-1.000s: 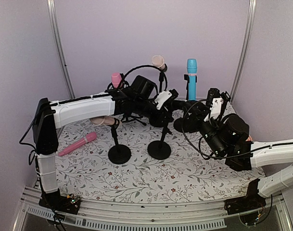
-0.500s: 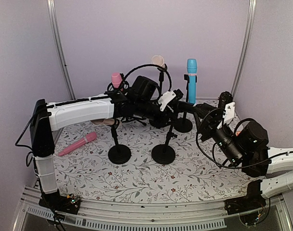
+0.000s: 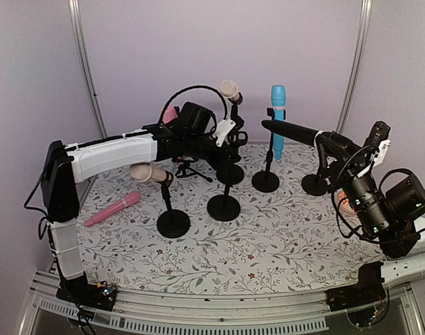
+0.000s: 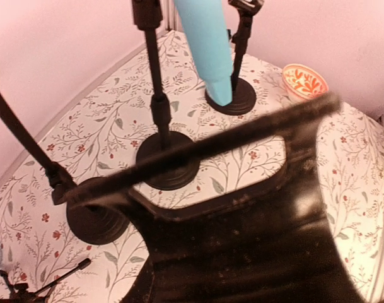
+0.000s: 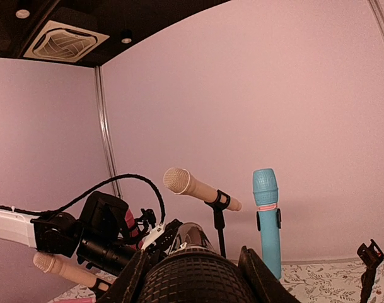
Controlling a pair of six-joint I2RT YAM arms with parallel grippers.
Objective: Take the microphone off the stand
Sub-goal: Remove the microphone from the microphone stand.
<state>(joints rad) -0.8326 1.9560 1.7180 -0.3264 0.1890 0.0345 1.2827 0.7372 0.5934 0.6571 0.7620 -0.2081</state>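
A black microphone (image 3: pixel 296 131) hangs level in the air, free of any stand, with my right gripper (image 3: pixel 336 144) shut on its right end. In the right wrist view its mesh head (image 5: pixel 195 281) fills the gap between the two fingers (image 5: pixel 132 278). The bare black stand (image 3: pixel 224 206) rests its round base on the cloth left of the microphone. My left gripper (image 3: pixel 231 136) is shut on the top of its pole. In the left wrist view a blurred dark bar (image 4: pixel 198 148) crosses the frame above the gripper body.
A beige microphone (image 3: pixel 229 90) and a blue one (image 3: pixel 278 115) sit on stands behind. Another beige one (image 3: pixel 148 172) sits on the near-left stand (image 3: pixel 174 223). A pink microphone (image 3: pixel 113 208) lies on the cloth. An empty stand (image 3: pixel 315 184) and an orange bowl (image 4: pixel 305 81) are at the right.
My right gripper has drawn the black microphone rightward and up, away from the stand. My left gripper has shifted back and left with the stand.
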